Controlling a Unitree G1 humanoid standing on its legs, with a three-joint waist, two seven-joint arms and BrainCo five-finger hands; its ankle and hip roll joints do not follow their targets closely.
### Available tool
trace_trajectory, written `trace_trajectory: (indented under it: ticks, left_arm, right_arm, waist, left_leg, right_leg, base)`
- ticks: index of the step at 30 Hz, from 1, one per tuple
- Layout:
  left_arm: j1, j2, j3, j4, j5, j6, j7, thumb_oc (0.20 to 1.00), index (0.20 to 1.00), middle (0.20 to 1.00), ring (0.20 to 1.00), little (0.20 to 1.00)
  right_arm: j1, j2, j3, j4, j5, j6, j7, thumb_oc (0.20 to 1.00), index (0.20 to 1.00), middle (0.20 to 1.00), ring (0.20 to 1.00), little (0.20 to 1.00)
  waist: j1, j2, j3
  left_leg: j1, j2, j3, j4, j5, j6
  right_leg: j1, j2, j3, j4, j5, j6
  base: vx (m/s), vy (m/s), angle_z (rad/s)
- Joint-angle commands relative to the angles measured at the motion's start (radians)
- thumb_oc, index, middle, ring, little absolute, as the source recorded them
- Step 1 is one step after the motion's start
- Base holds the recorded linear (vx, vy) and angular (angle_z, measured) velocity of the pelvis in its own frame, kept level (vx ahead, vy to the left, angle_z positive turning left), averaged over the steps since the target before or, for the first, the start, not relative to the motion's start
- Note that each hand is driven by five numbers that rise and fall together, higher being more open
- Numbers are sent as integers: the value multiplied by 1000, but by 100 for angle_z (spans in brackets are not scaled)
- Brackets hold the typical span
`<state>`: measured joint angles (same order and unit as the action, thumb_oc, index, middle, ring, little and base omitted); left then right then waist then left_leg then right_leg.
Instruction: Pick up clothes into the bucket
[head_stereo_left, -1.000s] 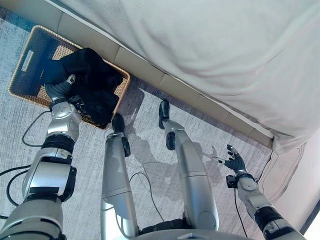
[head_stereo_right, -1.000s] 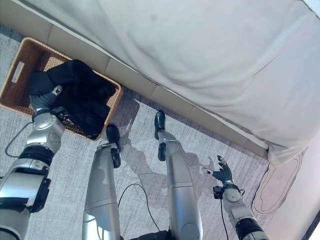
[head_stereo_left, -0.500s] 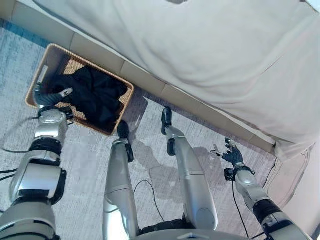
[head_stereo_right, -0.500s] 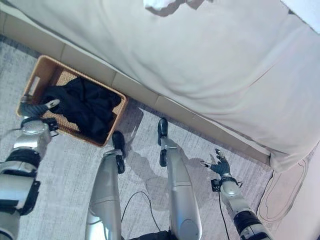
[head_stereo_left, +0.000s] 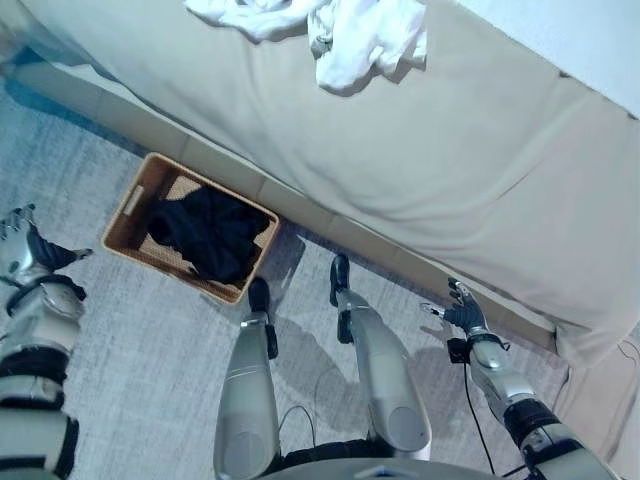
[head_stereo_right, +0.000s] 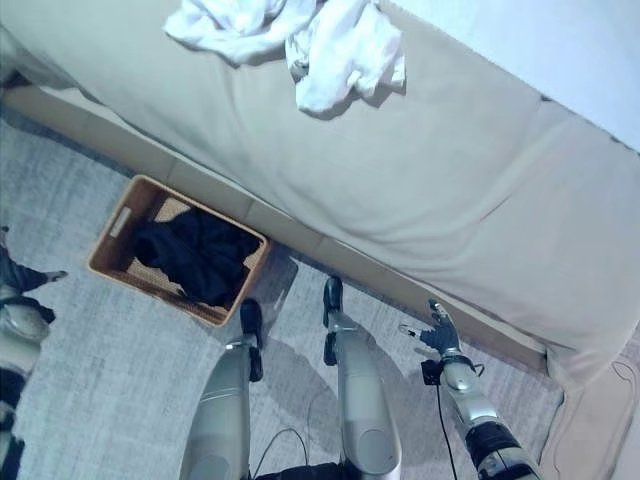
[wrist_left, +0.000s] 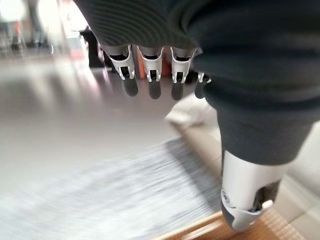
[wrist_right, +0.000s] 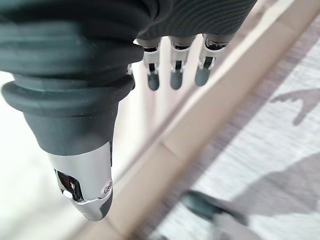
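Observation:
A woven basket (head_stereo_left: 122, 212) stands on the grey carpet against the bed's base. A black garment (head_stereo_left: 210, 233) lies bunched inside it, with no hand on it. White clothes (head_stereo_left: 345, 35) lie crumpled on the beige bed, far from both hands. My left hand (head_stereo_left: 25, 252) hovers open at the far left, well clear of the basket; in its wrist view its fingers (wrist_left: 150, 75) are straight and hold nothing. On the right my right hand (head_stereo_left: 462, 315) is open and empty near the bed base, its fingers (wrist_right: 175, 75) straight.
The bed (head_stereo_left: 470, 190) with its beige cover spans the upper part of the view, and its low base (head_stereo_left: 320, 218) runs diagonally behind the basket. Grey carpet (head_stereo_left: 150, 340) lies between the basket and my left hand.
My left hand has let go of the black garment, which now lies in the basket, and has drawn back to the left. The camera has tilted up, bringing the white clothes into view.

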<state>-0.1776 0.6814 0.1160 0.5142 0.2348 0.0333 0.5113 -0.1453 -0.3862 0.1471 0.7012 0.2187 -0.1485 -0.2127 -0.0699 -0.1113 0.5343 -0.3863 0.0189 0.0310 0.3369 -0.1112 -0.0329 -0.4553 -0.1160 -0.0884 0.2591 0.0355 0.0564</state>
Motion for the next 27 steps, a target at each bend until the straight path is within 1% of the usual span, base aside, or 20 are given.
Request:
trace_trajectory:
  ticks: [1,2,3,4,5,6,7,8,9,10,12,13,15,17,20,21,22,23,25,27]
  left_arm:
    - [19,-123,34,66,-360,-227,-31,1000,1000,1000,1000,1000]
    - [12,-192,24,94,-523,-287,-78,1000,1000,1000,1000,1000]
    - [26,-253,6,96,-625,-310,-141,1000,1000,1000,1000,1000]
    - [25,-253,6,97,-626,-311,-142,1000,1000,1000,1000,1000]
    - [60,-299,-31,101,-672,-320,-238,1000,1000,1000,1000,1000]
    - [70,-322,-50,108,-691,-321,-268,1000,1000,1000,1000,1000]
    - [87,-350,-64,129,-747,-311,-333,1000,1000,1000,1000,1000]
    - [90,-386,-80,185,-787,-288,-359,1000,1000,1000,1000,1000]
    - [106,-398,-98,197,-789,-288,-395,1000,1000,1000,1000,1000]
    - [126,-416,-121,215,-810,-269,-452,1000,1000,1000,1000,1000]
    - [144,-425,-144,279,-710,-266,-459,1000,1000,1000,1000,1000]
    - [150,-440,-143,319,-724,-254,-471,1000,1000,1000,1000,1000]
    - [153,-457,-137,404,-683,-250,-462,1000,1000,1000,1000,1000]
    - [161,-468,-131,449,-674,-249,-440,1000,1000,1000,1000,1000]
    - [174,-471,-155,469,-648,-246,-427,1000,1000,1000,1000,1000]
    - [179,-467,-178,473,-635,-246,-425,1000,1000,1000,1000,1000]
    - [178,-468,-177,473,-634,-246,-425,1000,1000,1000,1000,1000]
    - [188,-461,-227,434,-620,-250,-420,1000,1000,1000,1000,1000]
    - [187,-442,-284,403,-608,-258,-420,1000,1000,1000,1000,1000]
    - [189,-429,-342,357,-604,-263,-424,1000,1000,1000,1000,1000]
  right_arm:
    - [34,-81,-91,-158,-39,-40,-52,1000,1000,1000,1000,1000]
    - [37,-82,-112,-210,-38,-54,-60,1000,1000,1000,1000,1000]
    - [36,-81,-121,-253,-40,-70,-61,1000,1000,1000,1000,1000]
    - [37,-82,-122,-254,-40,-69,-61,1000,1000,1000,1000,1000]
    - [39,-86,-141,-310,-61,-93,-47,1000,1000,1000,1000,1000]
    - [35,-91,-145,-345,-82,-100,-45,1000,1000,1000,1000,1000]
    - [22,-93,-145,-383,-101,-107,-40,1000,1000,1000,1000,1000]
    - [4,-100,-144,-399,-115,-113,-35,1000,1000,1000,1000,1000]
    - [-4,-103,-146,-403,-129,-111,-33,1000,1000,1000,1000,1000]
    - [-27,-111,-143,-421,-142,-112,-29,1000,1000,1000,1000,1000]
    - [-60,-129,-145,-432,-185,-110,-27,1000,1000,1000,1000,1000]
    - [-81,-136,-141,-432,-207,-109,-35,1000,1000,1000,1000,1000]
    - [-121,-155,-134,-417,-251,-90,-49,1000,1000,1000,1000,1000]
    - [-162,-170,-126,-388,-282,-73,-72,1000,1000,1000,1000,1000]
    - [-266,-219,-87,-301,-333,-39,-110,1000,1000,1000,1000,1000]
    - [-312,-239,-66,-257,-345,-26,-120,1000,1000,1000,1000,1000]
    - [-318,-240,-63,-251,-344,-28,-121,1000,1000,1000,1000,1000]
    - [-409,-275,-20,-146,-353,-13,-150,1000,1000,1000,1000,1000]
    - [-543,-331,37,-13,-354,5,-175,1000,1000,1000,1000,1000]
    - [-672,-361,87,111,-330,20,-198,1000,1000,1000,1000,1000]
  waist:
    - [-2,80,-27]
    - [-4,88,-42]
    - [-4,97,-55]
    - [-5,97,-56]
    - [-5,113,-86]
    - [-4,116,-98]
    - [-2,122,-117]
    - [1,127,-131]
    - [3,133,-145]
    - [7,137,-157]
    - [17,143,-184]
    - [23,144,-194]
    - [34,144,-207]
    - [46,146,-212]
    - [67,152,-208]
    - [76,154,-201]
    - [75,155,-201]
    - [89,162,-186]
    - [102,168,-166]
    - [113,176,-144]
  left_leg:
    - [46,-40,-49,-77,80,15]
    - [70,-45,-52,-91,84,17]
    - [98,-50,-56,-95,77,18]
    - [97,-50,-57,-98,82,19]
    - [151,-55,-62,-130,81,19]
    - [172,-57,-60,-137,75,19]
    - [190,-59,-65,-156,82,18]
    - [212,-60,-69,-167,79,18]
    - [220,-58,-73,-179,85,18]
    - [238,-56,-74,-192,86,19]
    - [256,-51,-77,-207,87,19]
    - [261,-49,-80,-211,87,20]
    - [266,-48,-88,-215,88,19]
    - [263,-47,-97,-216,89,19]
    - [241,-48,-112,-209,92,18]
    - [233,-46,-116,-205,95,18]
    - [231,-46,-116,-204,94,18]
    - [208,-47,-126,-198,100,16]
    - [182,-47,-133,-189,104,14]
    - [153,-47,-138,-182,108,13]
  right_leg:
    - [84,-49,-23,31,-33,60]
    - [104,-53,-24,32,-39,59]
    - [130,-53,-24,44,-56,58]
    - [130,-54,-26,40,-51,58]
    - [168,-56,-27,46,-72,55]
    - [183,-55,-27,54,-85,53]
    - [199,-53,-33,48,-88,50]
    - [216,-52,-37,49,-99,48]
    - [223,-50,-42,41,-97,46]
    - [235,-48,-46,38,-103,45]
    - [245,-44,-49,35,-110,43]
    - [247,-44,-50,38,-112,43]
    - [249,-41,-53,46,-122,42]
    - [241,-41,-56,61,-130,40]
    - [221,-42,-63,81,-138,36]
    - [215,-40,-66,85,-142,34]
    - [213,-41,-66,86,-142,34]
    - [196,-41,-72,91,-144,32]
    - [176,-40,-73,98,-145,31]
    - [148,-41,-74,112,-145,29]
  base:
    - [156,37,9]
    - [174,18,6]
    - [106,-6,7]
    - [159,-17,5]
    - [142,-21,11]
    - [198,-47,11]
    - [145,-70,11]
    - [122,-72,11]
    - [105,-78,12]
    - [95,-64,11]
    - [101,-62,7]
    - [87,-68,11]
    - [57,-79,7]
    - [19,-69,0]
    - [-7,-72,18]
    - [-5,-52,22]
    - [-40,-63,16]
    - [-31,-55,5]
    - [-38,-62,10]
    - [-34,-18,20]
